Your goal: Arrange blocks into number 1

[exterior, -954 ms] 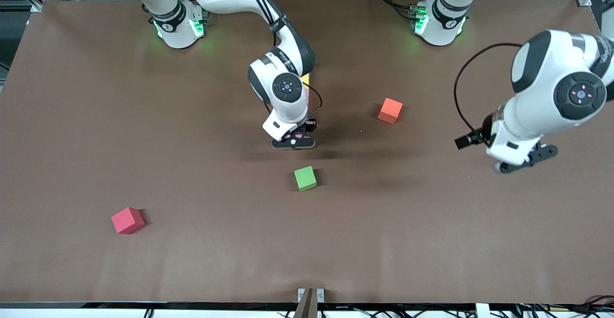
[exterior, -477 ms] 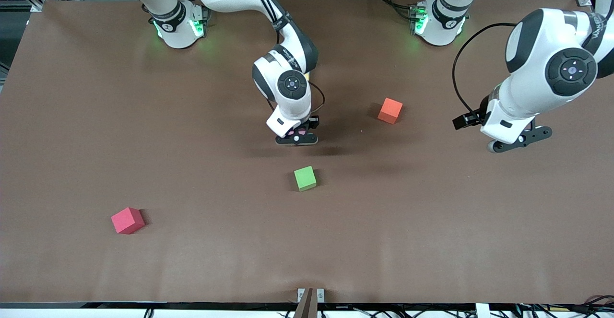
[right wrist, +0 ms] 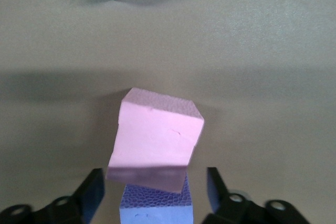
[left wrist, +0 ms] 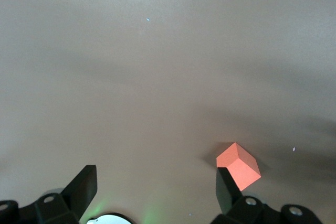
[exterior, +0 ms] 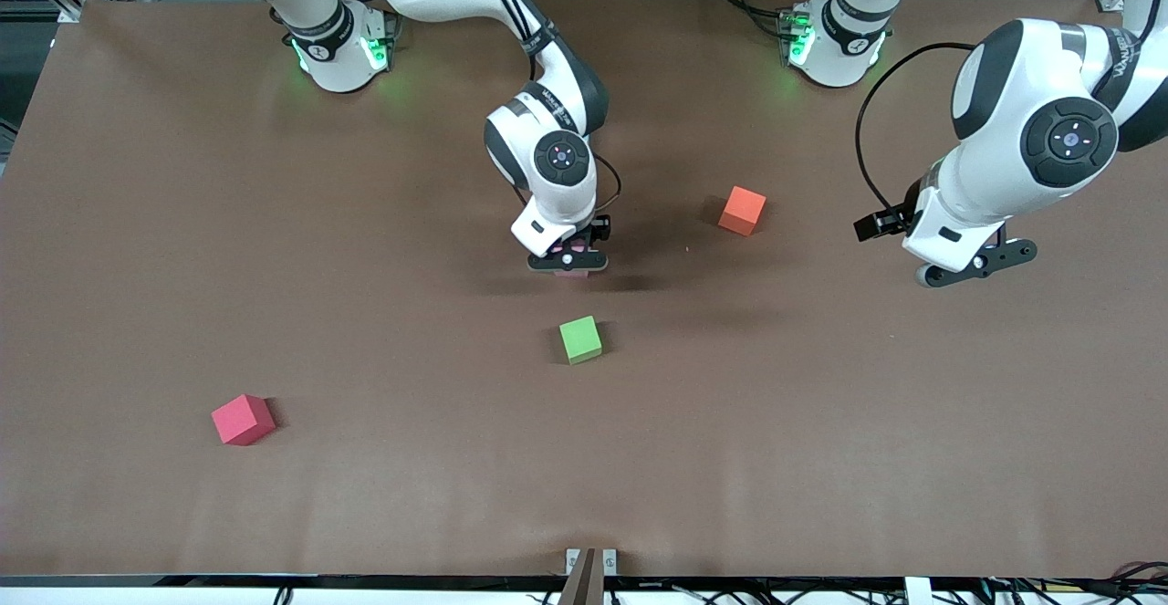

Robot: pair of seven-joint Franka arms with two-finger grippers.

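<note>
Take the green block (exterior: 580, 339) as your landmark, sitting mid-table. You are seeing the red block (exterior: 243, 419) lying nearer the front camera than it, well off toward the right arm's end. Just farther from the camera than the green block, your right gripper (exterior: 568, 261) is hanging low over a pink block (right wrist: 156, 139) with its fingers (right wrist: 90, 191) spread clear of the block's sides; the pink block is sitting tilted against a purple block (right wrist: 155, 205). The orange block (exterior: 742, 210) is lying farther still, toward the left arm's end. Your left gripper (exterior: 975, 265) is waiting in the air with its fingers (left wrist: 82, 187) spread wide and nothing between them, over bare table (exterior: 821, 422) well toward the left arm's end.
</note>
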